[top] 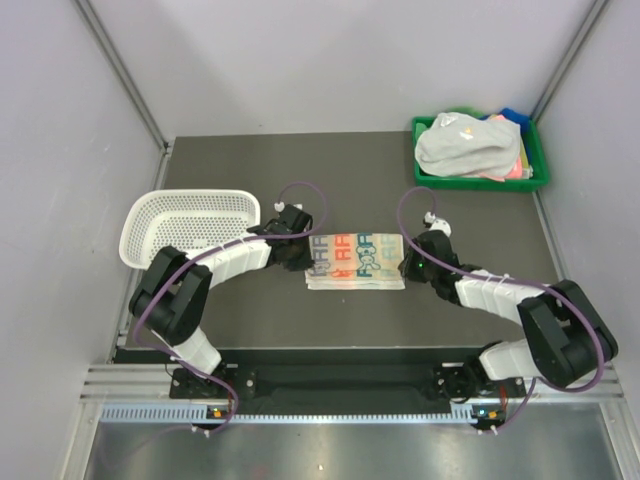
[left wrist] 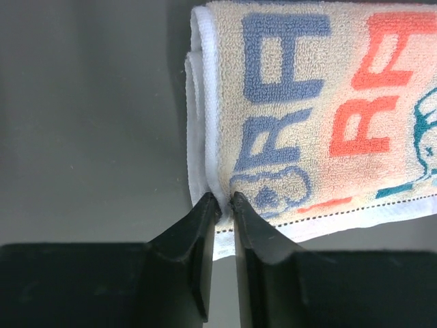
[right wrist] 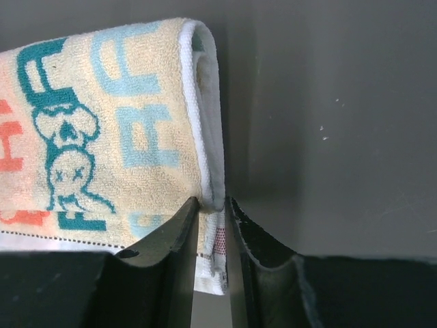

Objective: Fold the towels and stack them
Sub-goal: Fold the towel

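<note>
A folded white towel with coloured letters (top: 355, 260) lies flat in the middle of the dark table. My left gripper (top: 300, 262) is at the towel's left end. In the left wrist view the left gripper (left wrist: 220, 199) pinches the white hem at the near left corner of the towel (left wrist: 307, 102). My right gripper (top: 405, 268) is at the right end. In the right wrist view the right gripper (right wrist: 213, 203) is shut on the folded white edge at the near right corner of the towel (right wrist: 102, 123). More towels (top: 465, 148) are heaped at the back right, a grey-white one on top.
The heap sits in a green tray (top: 478, 184) in the far right corner. A white perforated basket (top: 190, 222) stands at the left, just behind my left arm. Grey walls close in the table on three sides.
</note>
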Robot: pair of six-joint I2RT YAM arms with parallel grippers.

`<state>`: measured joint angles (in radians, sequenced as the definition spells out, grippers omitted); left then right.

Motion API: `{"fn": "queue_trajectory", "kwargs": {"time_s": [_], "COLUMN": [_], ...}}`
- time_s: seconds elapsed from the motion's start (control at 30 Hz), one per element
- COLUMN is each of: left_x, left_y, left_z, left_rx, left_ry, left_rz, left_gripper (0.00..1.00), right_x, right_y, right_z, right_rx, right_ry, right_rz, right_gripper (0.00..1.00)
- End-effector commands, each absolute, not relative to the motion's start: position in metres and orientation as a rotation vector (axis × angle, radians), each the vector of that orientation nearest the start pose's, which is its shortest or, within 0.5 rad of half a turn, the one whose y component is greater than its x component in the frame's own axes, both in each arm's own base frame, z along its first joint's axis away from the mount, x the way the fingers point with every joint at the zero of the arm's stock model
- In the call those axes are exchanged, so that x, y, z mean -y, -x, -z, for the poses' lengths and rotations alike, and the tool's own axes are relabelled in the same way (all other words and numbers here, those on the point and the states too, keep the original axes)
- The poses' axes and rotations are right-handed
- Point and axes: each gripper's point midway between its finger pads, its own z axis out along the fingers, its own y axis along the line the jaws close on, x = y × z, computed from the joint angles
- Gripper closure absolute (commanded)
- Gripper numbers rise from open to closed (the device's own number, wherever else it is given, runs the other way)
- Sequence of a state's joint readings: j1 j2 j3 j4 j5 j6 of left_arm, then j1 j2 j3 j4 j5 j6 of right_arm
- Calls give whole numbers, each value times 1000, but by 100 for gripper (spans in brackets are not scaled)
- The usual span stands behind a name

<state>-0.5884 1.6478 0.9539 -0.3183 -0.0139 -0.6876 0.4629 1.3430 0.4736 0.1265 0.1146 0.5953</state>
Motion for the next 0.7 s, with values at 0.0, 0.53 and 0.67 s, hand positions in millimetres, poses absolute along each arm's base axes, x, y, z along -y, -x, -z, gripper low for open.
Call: {"fn": "queue_trajectory", "kwargs": {"time_s": [0.0,0.53,0.67], "left_x": [234,235,231], "left_y": [-302,-315,-312], "left_z": [-45,-71,-77], "left_rx": [-2625,-2583,-2580], "left_ry": [141,110,115], "left_rz": [472,453,445], "left_gripper": [80,100,100], "right_x": [-160,-159,-159], "right_y": [-307,-306,-302], "right_z": [-45,-74,-82], "right_rx": [-2273,-2232,-2223], "right_ry": [-196,-170,-166], "right_rz": [-434,-446,-462], "right_gripper": [80,95,96]}}
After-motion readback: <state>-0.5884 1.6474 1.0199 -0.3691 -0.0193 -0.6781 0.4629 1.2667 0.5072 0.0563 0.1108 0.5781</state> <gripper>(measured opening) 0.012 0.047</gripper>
